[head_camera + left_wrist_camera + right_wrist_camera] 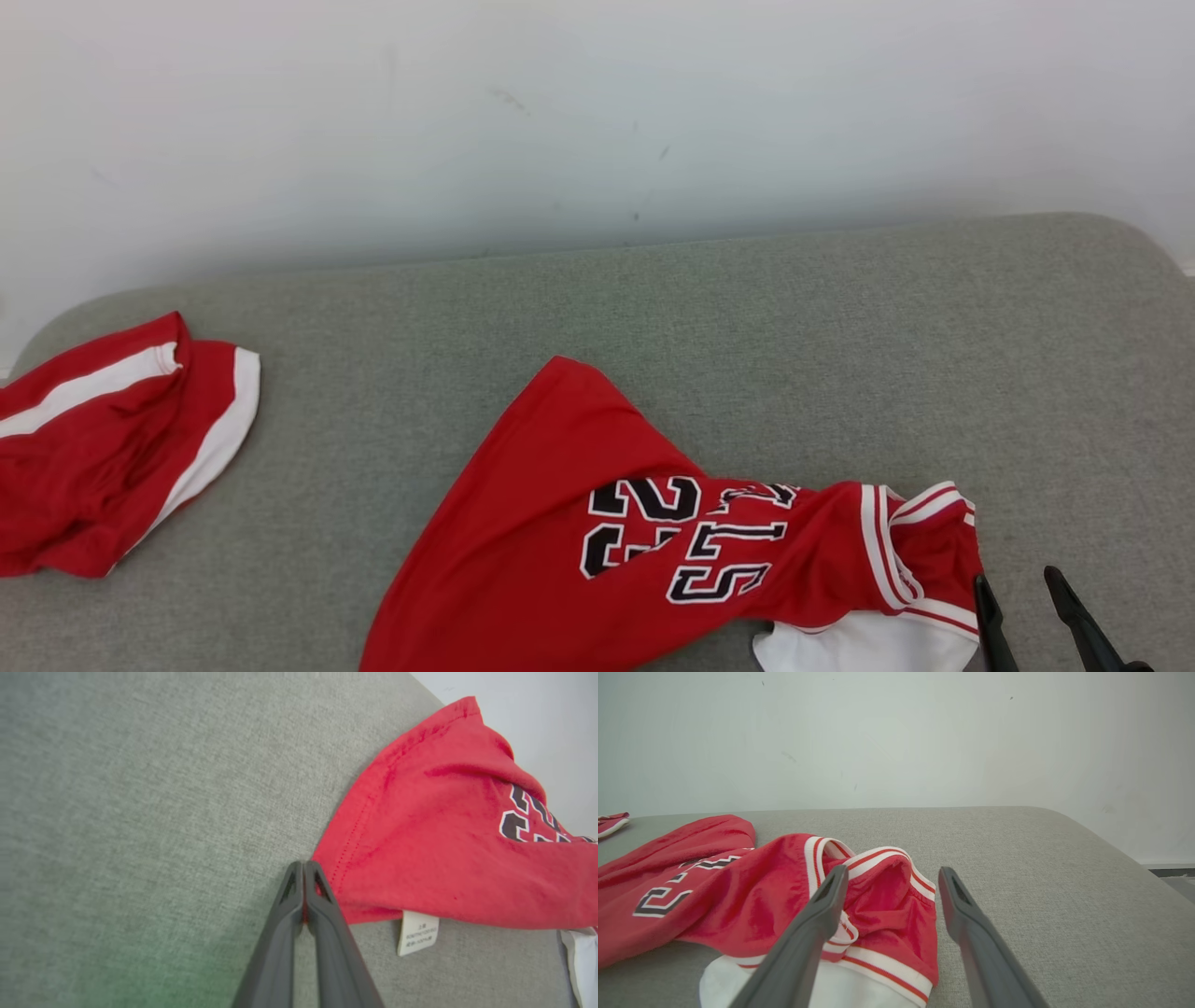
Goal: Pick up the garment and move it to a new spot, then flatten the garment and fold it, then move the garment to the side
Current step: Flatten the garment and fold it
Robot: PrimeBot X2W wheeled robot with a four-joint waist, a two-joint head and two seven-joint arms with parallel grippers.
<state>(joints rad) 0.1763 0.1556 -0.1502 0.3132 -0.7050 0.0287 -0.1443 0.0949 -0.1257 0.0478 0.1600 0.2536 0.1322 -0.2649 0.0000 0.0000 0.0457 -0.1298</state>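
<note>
My right end effector (1015,577) gapes open, the crumpled jersey (560,523) just ahead; my left end effector (303,867) is closed at its hem. Flattening, folding, moving aside all remain, I judge.

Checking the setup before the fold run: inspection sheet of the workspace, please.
Surface: grey fabric cushion, rounded corners.
Job's things: red jersey, crumpled, numbers facing up; white care label sticks out at its hem.
Clutter: second red garment with white stripes, bunched at the left edge, apart from the jersey.
Grippers: left gripper shut, tips beside the jersey's hem; cannot tell if it pinches cloth. right gripper open beside the striped end, holding nothing.
Cables: nothing seen.
Surroundings: white wall, faint marks.
</note>
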